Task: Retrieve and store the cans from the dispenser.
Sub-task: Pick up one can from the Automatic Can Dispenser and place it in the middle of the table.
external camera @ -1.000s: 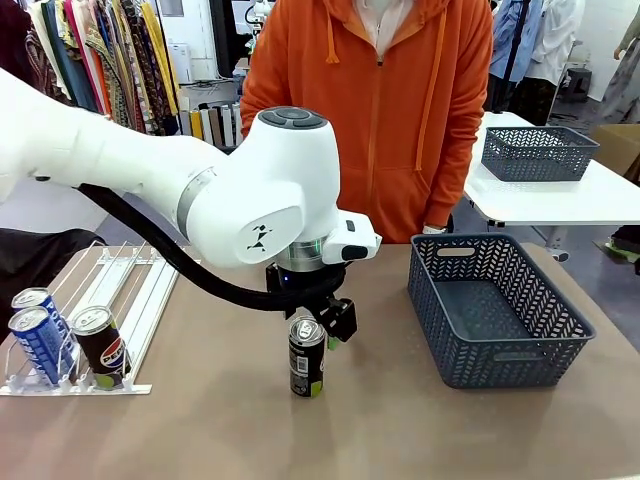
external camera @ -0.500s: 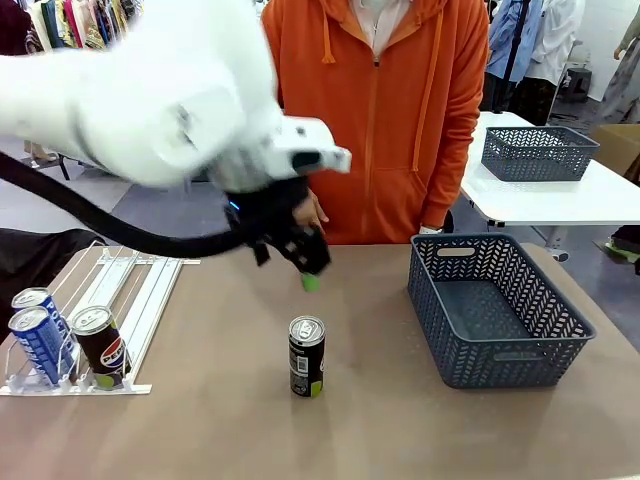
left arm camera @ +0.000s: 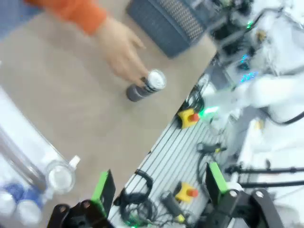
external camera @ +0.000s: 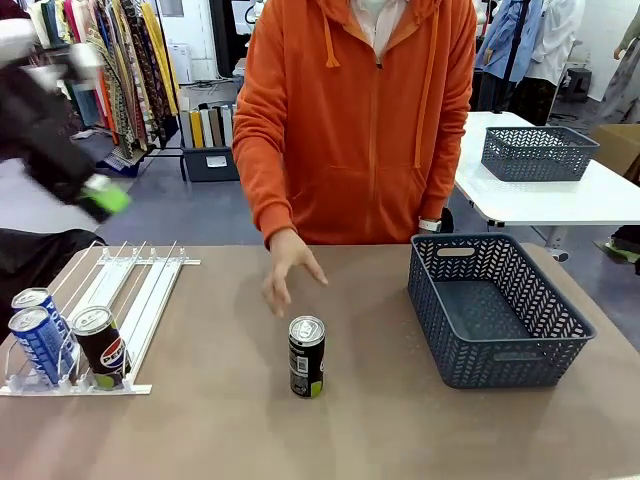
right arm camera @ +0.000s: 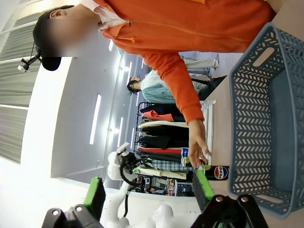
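Observation:
A black can with a green band (external camera: 307, 357) stands alone mid-table, and the left wrist view shows the same can (left arm camera: 147, 85). The person's hand (external camera: 287, 268) hovers just behind it. Two blue cans (external camera: 38, 335) and a Pepsi can (external camera: 100, 346) sit at the front lip of the white dispenser (external camera: 140, 290) on the left. My left gripper (external camera: 108, 198) is a blur high above the dispenser; its wrist view shows the left gripper (left arm camera: 159, 185) open and empty. My right gripper (right arm camera: 149, 190) is open, with nothing between its fingers.
A dark grey mesh basket (external camera: 495, 310) stands on the table's right side and shows as the basket (right arm camera: 266, 118) in the right wrist view. A second basket (external camera: 540, 152) rests on another table behind. The person in an orange hoodie stands at the far edge.
My left gripper has lifted off the black can and swung up and far to the left. The person's hand has reached down toward that can, which stays put.

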Available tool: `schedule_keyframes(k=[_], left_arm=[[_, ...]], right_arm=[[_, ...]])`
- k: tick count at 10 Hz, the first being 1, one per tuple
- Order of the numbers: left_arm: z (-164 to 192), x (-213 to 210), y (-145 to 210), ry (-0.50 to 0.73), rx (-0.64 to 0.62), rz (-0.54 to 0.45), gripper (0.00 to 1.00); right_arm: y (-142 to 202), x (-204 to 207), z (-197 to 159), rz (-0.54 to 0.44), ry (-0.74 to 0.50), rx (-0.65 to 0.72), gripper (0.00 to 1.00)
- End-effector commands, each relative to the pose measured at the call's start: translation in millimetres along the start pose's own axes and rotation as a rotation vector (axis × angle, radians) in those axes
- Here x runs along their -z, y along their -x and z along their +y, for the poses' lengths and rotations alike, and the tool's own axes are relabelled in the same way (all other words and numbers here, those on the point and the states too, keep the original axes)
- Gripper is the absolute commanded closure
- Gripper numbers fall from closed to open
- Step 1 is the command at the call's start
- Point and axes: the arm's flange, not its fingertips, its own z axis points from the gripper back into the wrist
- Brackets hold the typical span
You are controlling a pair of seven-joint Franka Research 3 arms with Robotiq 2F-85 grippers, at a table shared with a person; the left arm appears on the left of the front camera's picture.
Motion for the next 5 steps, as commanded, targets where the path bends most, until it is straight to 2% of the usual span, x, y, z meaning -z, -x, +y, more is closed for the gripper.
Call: schedule_keyframes(k=[1,3,4,5], left_arm=[[74,-16,61,0.14,-0.295,-0.295,0.0],[130,-17,132,0.269,-0.517,-0.468,0.0],[143,-12,150,0.285,-0.627,-0.5,0.0],[147,-9,150,0.307,-0.636,-0.496,0.0]], right_arm=[[-1,-1,3,0.019,0.004,-0.012,0.0],[-1,-1,3,0.019,0.004,-0.012,0.0],[-1,-1,3,0.019,0.004,-0.012,0.0],[-1,-1,3,0.019,0.004,-0.012,0.0]])
